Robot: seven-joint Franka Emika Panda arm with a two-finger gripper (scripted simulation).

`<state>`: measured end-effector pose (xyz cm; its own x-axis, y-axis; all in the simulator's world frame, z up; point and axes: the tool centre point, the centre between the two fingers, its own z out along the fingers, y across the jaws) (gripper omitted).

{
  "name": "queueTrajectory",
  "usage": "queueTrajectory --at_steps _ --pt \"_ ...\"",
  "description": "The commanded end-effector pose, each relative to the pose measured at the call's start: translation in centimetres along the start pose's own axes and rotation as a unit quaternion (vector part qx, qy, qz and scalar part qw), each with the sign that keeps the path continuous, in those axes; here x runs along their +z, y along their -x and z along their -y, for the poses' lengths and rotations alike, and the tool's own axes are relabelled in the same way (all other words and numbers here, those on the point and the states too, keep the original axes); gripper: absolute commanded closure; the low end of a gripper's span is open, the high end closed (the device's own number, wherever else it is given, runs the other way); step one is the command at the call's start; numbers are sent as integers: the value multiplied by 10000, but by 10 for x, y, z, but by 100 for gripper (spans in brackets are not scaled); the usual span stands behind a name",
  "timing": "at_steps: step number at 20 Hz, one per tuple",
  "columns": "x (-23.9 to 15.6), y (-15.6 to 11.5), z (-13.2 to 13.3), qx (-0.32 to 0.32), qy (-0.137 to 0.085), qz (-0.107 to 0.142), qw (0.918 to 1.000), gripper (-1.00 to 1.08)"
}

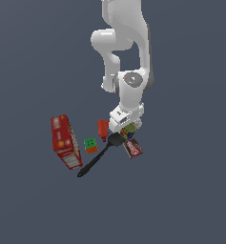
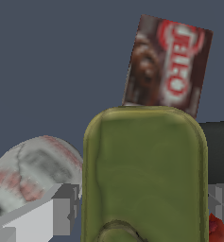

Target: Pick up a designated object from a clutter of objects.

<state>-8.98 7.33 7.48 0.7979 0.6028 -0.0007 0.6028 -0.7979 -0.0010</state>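
The designated object, a small can with an olive-green top (image 2: 144, 170), fills the space between my fingers in the wrist view. One grey finger (image 2: 61, 208) lies flush against one side of it and the other finger (image 2: 221, 196) against the opposite side. My gripper (image 1: 126, 127) is down low in the clutter of objects, shut on the can (image 1: 129, 129), of which the green top and part of the side show in the exterior view.
A white ball (image 2: 30, 170) sits right beside one finger. A dark red packet (image 2: 168, 66) lies just beyond the can. In the exterior view a black spatula (image 1: 97, 157), red bottle (image 1: 103, 129), green-orange cube (image 1: 90, 145) and tall red box (image 1: 65, 141) lie toward that view's left.
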Motion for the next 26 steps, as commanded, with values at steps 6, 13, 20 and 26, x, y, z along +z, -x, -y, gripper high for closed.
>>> queueTrajectory --at_steps 6,13,20,26 --pt "11 0 0 -7 4 -4 10000 108" --pt "11 0 0 -7 4 -4 10000 108" --pt "2 -2 -5 1 46 -72 10000 108" --pt "-15 9 -16 0 43 -70 10000 108"
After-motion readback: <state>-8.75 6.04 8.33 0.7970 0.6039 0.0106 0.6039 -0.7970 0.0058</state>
